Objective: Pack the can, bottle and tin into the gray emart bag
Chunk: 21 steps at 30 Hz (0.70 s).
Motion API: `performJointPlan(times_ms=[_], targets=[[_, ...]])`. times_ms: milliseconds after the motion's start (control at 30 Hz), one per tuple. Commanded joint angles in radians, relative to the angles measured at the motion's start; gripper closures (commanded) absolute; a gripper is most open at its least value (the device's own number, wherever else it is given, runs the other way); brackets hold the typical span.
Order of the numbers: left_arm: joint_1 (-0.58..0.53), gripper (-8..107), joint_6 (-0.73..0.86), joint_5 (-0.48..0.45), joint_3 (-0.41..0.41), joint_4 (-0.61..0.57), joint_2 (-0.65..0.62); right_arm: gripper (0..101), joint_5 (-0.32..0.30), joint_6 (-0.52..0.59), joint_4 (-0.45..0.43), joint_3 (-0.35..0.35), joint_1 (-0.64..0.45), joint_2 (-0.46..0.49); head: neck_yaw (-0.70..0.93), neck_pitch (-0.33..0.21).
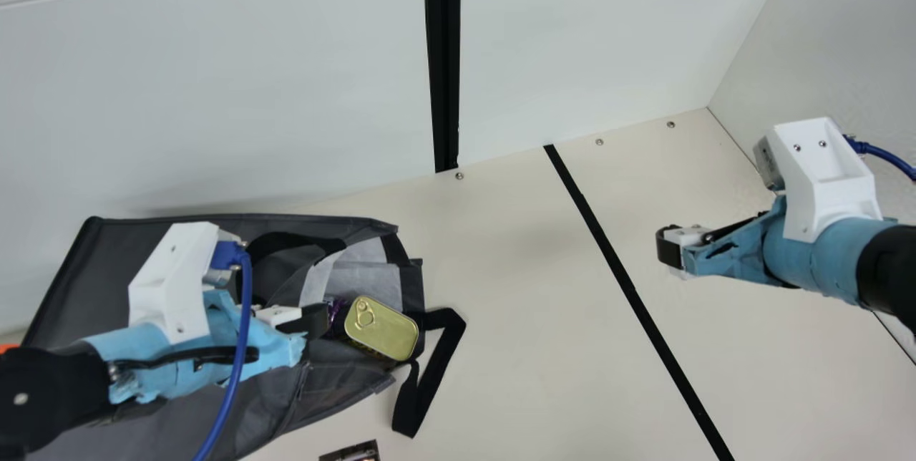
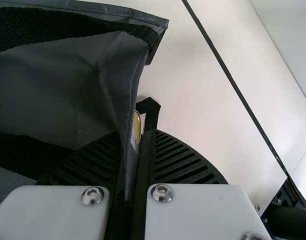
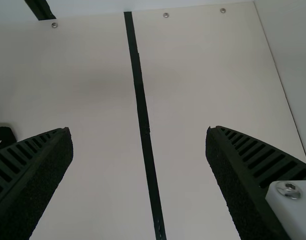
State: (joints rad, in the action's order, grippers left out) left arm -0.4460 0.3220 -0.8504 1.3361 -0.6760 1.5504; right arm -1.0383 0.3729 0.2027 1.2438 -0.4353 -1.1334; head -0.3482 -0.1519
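Note:
In the main view my left gripper [image 1: 315,321] is over the gray bag [image 1: 86,268], which lies on its side with its mouth to the right. The gold tin [image 1: 381,328] rests at that mouth, with a purple item [image 1: 336,312] partly hidden beside it. Bag cloth [image 2: 125,75] is pinched between the fingers of my left gripper [image 2: 136,137] in the left wrist view, where a sliver of the tin [image 2: 137,126] peeks out. At the right, my right gripper [image 1: 669,250] hangs over the table; in its wrist view, the right gripper [image 3: 139,135] is wide open and holds nothing.
A black handle strap [image 1: 431,368] loops onto the cream table [image 1: 515,289]. A small dark item [image 1: 351,452] is at the main view's bottom edge, an orange one [image 1: 7,348] at its left edge. White walls [image 1: 215,89] stand behind and at the right.

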Motion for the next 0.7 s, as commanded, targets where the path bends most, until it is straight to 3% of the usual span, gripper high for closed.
performJointPlan(times_ms=[0,667], targets=[[0.000,89,0.000,0.000,0.000,0.000,0.000,10,0.007,0.009,0.008,-0.004,0.003,-0.006,-0.001,-0.023],[0.000,89,0.000,0.000,0.000,0.000,0.000,10,0.058,0.084,0.111,-0.031,0.060,-0.099,-0.001,-0.023]])
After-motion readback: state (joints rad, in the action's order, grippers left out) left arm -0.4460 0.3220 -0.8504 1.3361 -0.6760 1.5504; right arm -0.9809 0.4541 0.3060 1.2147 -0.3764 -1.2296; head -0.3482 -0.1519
